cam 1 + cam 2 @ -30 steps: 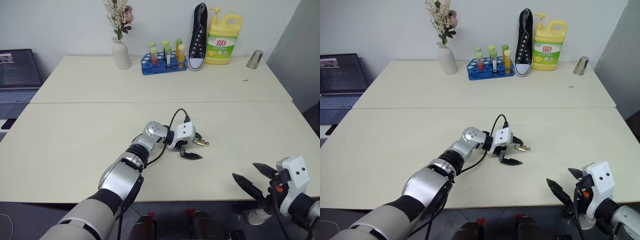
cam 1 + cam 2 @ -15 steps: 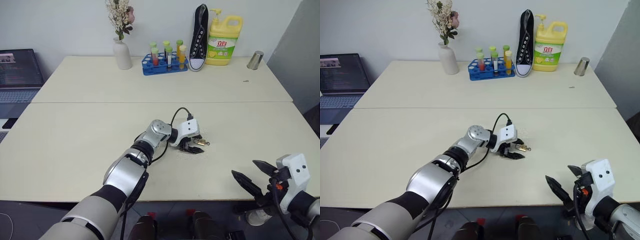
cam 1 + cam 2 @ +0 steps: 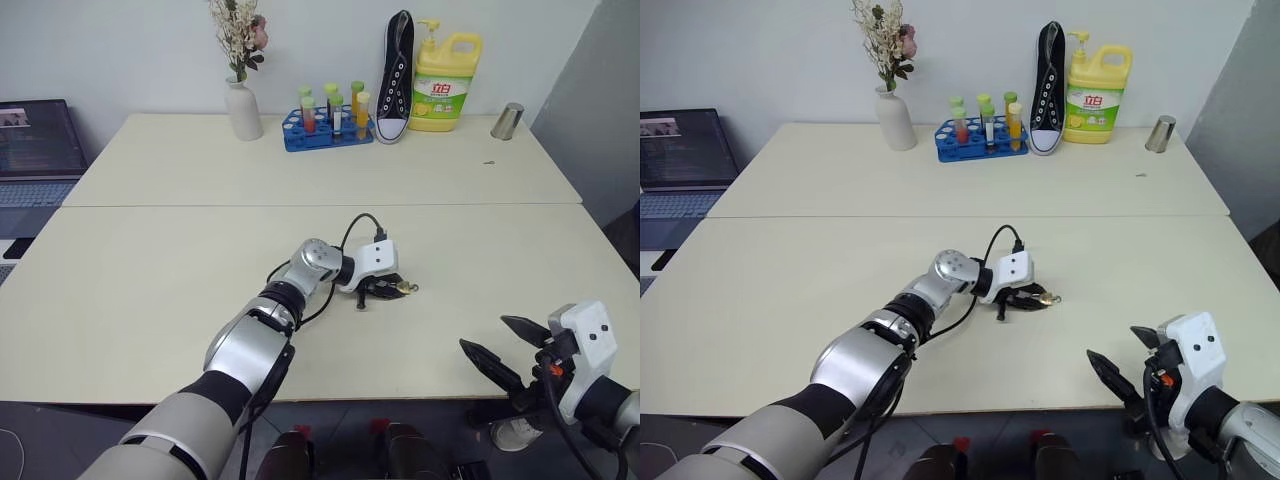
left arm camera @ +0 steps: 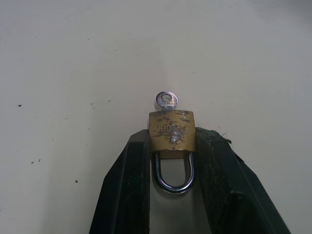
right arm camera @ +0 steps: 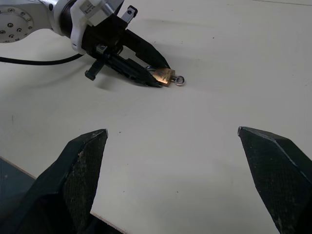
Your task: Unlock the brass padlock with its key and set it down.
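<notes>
The brass padlock (image 4: 172, 129) lies flat on the cream table (image 3: 150, 290) near its middle, its silver shackle pointing back between the fingers. Its key (image 4: 166, 101) sticks out of the padlock's far end, with the round bow showing. My left gripper (image 3: 385, 290) lies low over the table, shut on the padlock, one black finger pressed against each side of the brass body. My right gripper (image 3: 487, 333) hangs open over the table's front right part, well apart from the padlock (image 5: 164, 75), with nothing between its fingers.
Along the back edge stand a white vase (image 3: 243, 108) with flowers, a blue rack of tubes (image 3: 328, 124), a black shoe (image 3: 396, 75) on end, a yellow bottle (image 3: 446, 68) and a metal cup (image 3: 508, 120). A laptop (image 3: 35, 150) sits far left.
The left gripper's fingers have closed from wide open onto the padlock's sides. The padlock stays on the table. The right gripper has kept its place and stays open.
</notes>
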You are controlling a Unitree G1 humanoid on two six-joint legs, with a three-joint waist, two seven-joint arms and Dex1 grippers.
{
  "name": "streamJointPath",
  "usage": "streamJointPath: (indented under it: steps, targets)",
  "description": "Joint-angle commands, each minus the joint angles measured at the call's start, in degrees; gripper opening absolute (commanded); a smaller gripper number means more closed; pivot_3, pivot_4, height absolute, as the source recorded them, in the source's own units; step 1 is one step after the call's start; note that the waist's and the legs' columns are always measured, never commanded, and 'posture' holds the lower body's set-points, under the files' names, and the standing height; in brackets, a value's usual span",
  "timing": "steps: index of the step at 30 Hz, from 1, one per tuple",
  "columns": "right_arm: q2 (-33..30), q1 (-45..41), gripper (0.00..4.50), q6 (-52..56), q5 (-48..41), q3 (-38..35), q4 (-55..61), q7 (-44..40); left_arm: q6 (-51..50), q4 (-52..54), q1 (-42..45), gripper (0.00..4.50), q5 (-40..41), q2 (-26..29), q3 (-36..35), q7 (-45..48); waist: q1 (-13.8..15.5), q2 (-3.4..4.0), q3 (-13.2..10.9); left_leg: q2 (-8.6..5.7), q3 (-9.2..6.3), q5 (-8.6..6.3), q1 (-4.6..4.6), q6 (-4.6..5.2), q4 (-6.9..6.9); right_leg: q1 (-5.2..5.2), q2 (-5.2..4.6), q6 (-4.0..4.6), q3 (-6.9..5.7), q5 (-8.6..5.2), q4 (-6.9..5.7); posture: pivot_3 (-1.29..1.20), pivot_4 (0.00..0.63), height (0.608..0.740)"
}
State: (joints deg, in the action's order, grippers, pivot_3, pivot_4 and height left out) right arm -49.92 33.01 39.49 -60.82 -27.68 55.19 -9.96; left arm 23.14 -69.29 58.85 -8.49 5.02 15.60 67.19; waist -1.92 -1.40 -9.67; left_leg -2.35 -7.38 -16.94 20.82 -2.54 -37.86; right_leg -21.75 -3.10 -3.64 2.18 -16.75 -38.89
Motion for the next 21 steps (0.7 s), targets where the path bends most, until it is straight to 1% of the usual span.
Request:
streamJointPath:
  steps: [1, 3, 5, 6, 8, 10, 14, 16, 19, 21]
  targets:
    - [-1.84, -4.55, 4.5, -0.82, 2.32, 1.95, 1.79, -3.15, 7.82, 13.63, -5.12, 0.97, 6.8, 4.87, -3.9, 5.48, -0.02, 0.01, 0.0, 0.02, -0.04, 0.0, 0.01, 0.0, -0.01, -0.01, 0.0, 0.0, 0.03, 0.0, -0.01, 0.0, 0.15, 0.74]
    - [-2.48, -8.32, 4.5, -0.69, 3.47, 4.28, -0.14, -4.86, 9.7, 23.52, -10.65, 0.97, 9.84, 8.61, -4.88, 7.17, 0.07, 0.02, 0.0, 0.08, -0.14, 0.0, 0.0, -0.01, 0.01, -0.06, -0.01, 0.01, 0.1, 0.01, -0.01, 0.0, 0.15, 0.74]
    - [-3.33, -13.2, 4.5, -0.36, 4.8, 7.79, -2.37, -7.25, 11.31, 33.93, -17.38, 0.97, 11.82, 12.96, -5.85, 6.82, -0.03, 0.04, 0.01, 0.15, -0.22, 0.01, 0.02, -0.01, -0.01, -0.07, -0.02, 0.02, 0.07, 0.01, 0.0, 0.0, 0.15, 0.74]
    - [-3.57, -14.98, 4.5, -0.21, 5.38, 9.03, -3.37, -8.43, 11.25, 37.81, -19.81, 0.97, 12.31, 14.38, -6.05, 6.04, 0.09, 0.05, 0.01, 0.18, -0.2, 0.0, 0.0, -0.01, 0.01, -0.07, -0.04, 0.02, 0.12, 0.01, 0.01, 0.0, 0.15, 0.74]
    - [-4.0, -21.11, 4.5, 0.71, 4.75, 12.67, -6.55, -11.62, 14.75, 45.8, -26.16, 0.97, 11.91, 18.27, -7.34, 3.11, 0.25, 0.05, 0.01, 0.29, -0.23, 0.0, 0.0, -0.01, -0.02, -0.05, -0.1, 0.02, 0.12, 0.01, 0.03, 0.0, 0.15, 0.74]
    - [-3.8, -26.53, 4.5, 1.72, 3.8, 15.43, -9.66, -14.67, 16.49, 51.23, -30.58, 0.97, 11.42, 20.46, -8.88, -0.53, 0.48, 0.04, 0.0, 0.24, -0.21, 0.0, 0.01, -0.01, -0.03, -0.03, -0.17, 0.02, 0.13, 0.01, 0.05, 0.0, 0.15, 0.74]
    - [-2.54, -36.99, 4.5, 3.96, 3.4, 21.66, -15.18, -20.72, 24.05, 56.63, -36.45, 0.97, 8.65, 24.01, -10.96, -6.71, 1.08, 0.03, -0.01, 0.19, -0.3, 0.0, 0.05, 0.0, -0.06, -0.01, -0.21, 0.02, 0.05, 0.01, 0.11, 0.0, 0.15, 0.74]
    - [-1.81, -39.34, 4.5, 4.78, 3.43, 22.77, -16.87, -22.18, 25.35, 57.18, -37.08, 0.97, 7.42, 24.99, -10.36, -8.78, 1.68, 0.04, -0.01, 0.18, -0.34, 0.0, 0.06, 0.0, -0.03, -0.01, -0.21, 0.02, 0.0, 0.02, 0.14, 0.0, 0.15, 0.74]
    - [3.67, -49.29, 4.5, 7.83, 4.19, 30.61, -22.19, -24.66, 29.48, 60.49, -39.53, 0.97, 5.52, 26.56, -11.94, -13.22, 1.39, 0.05, -0.04, 0.13, -0.26, -0.01, 0.07, 0.01, -0.03, -0.02, -0.19, 0.03, 0.02, 0.02, 0.19, 0.0, 0.15, 0.74]
    - [8.1, -54.77, 4.5, 9.71, 5.27, 34.68, -26.26, -25.24, 31.97, 61.53, -40.12, 0.97, 3.66, 27.44, -11.51, -15.07, 0.93, 0.06, -0.05, 0.11, -0.23, -0.01, 0.06, 0.01, -0.01, -0.05, -0.17, 0.03, 0.09, 0.02, 0.18, 0.0, 0.15, 0.74]
